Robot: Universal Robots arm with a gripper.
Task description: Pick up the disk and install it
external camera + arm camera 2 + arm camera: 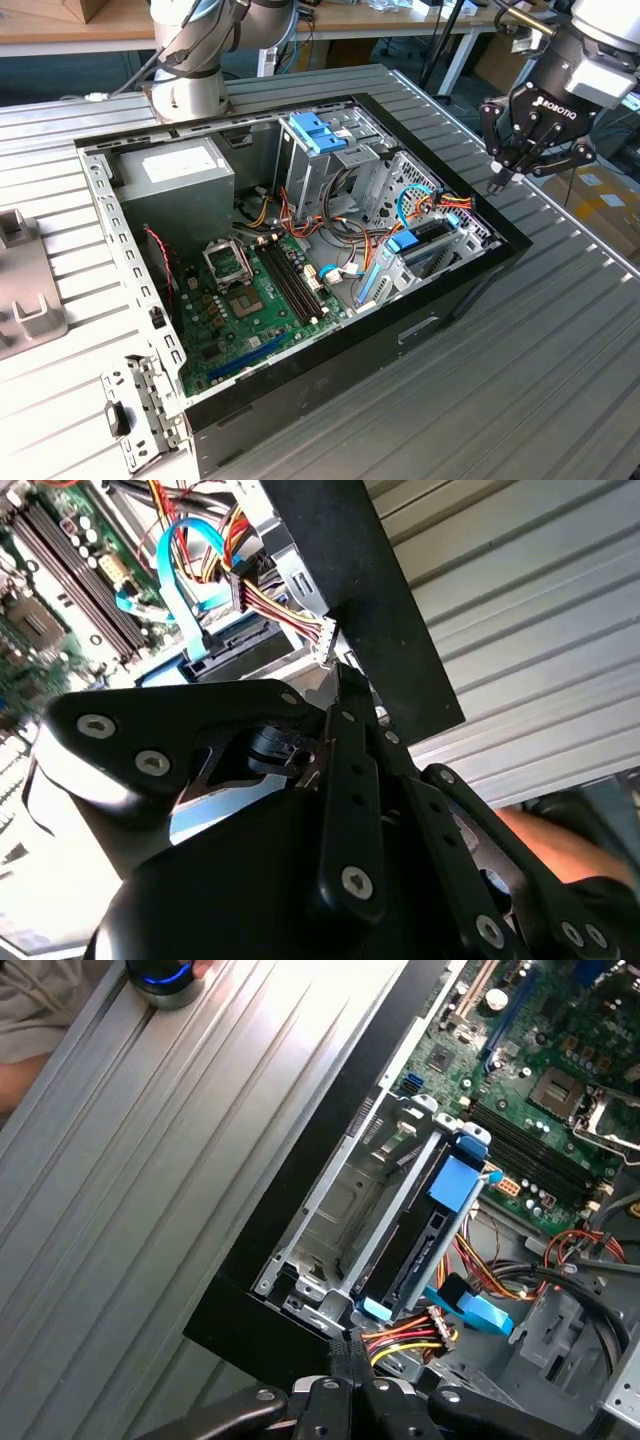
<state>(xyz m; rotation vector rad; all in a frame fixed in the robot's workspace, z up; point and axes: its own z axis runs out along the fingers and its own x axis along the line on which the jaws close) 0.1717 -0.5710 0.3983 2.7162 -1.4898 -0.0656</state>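
Two gripper point(497, 183) fingers point(345, 1365) pressed together, empty, by the computer case's point(440, 300) wall.

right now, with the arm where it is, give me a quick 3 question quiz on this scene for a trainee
1. True or false: the gripper hangs over the middle of the open computer case.
2. What does the case stand on? A) a wooden floor B) a ribbed metal table C) a cardboard box
3. Fill in: the gripper's fingers are ____ (open or shut).

Key:
1. False. It hangs by the case's wall at the exterior view's right, not over the motherboard.
2. B.
3. Shut, with nothing held between them.
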